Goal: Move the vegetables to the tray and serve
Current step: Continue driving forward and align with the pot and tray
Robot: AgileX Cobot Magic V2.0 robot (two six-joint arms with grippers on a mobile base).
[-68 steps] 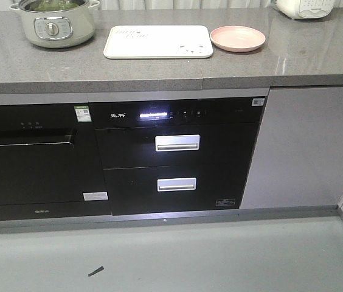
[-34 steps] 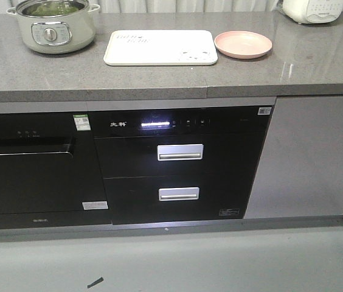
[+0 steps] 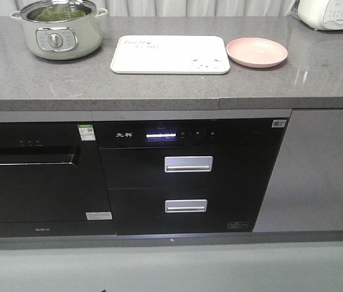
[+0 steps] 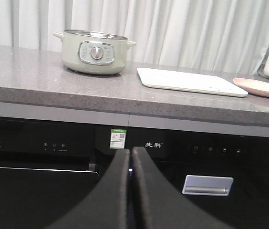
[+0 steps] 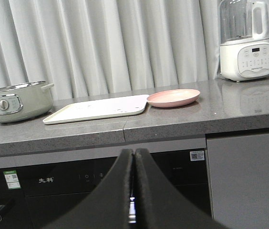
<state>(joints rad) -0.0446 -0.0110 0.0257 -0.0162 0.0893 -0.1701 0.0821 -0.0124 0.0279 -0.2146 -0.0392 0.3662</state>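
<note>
The vegetables [image 3: 55,12] show as green leaves inside a pale green electric pot [image 3: 59,35] at the counter's back left. To its right the cream-white tray [image 3: 170,55] lies flat on the grey counter, also seen in the wrist views as the tray [image 4: 187,81] and the tray [image 5: 96,108]. My left gripper [image 4: 130,151] is shut and holds nothing, above counter height. My right gripper [image 5: 134,151] is also shut and holds nothing, at a similar height. Neither gripper appears in the front view.
A round pink plate [image 3: 256,52] sits just right of the tray. A white blender-like appliance [image 5: 246,40] stands at the back right. Black built-in appliances with two silver drawer handles [image 3: 187,163] fill the cabinet front below the counter edge [image 3: 159,103]. Curtains hang behind.
The whole counter scene has shifted down and to the right in the front view and looks slightly larger. The black mark on the floor has left the frame.
</note>
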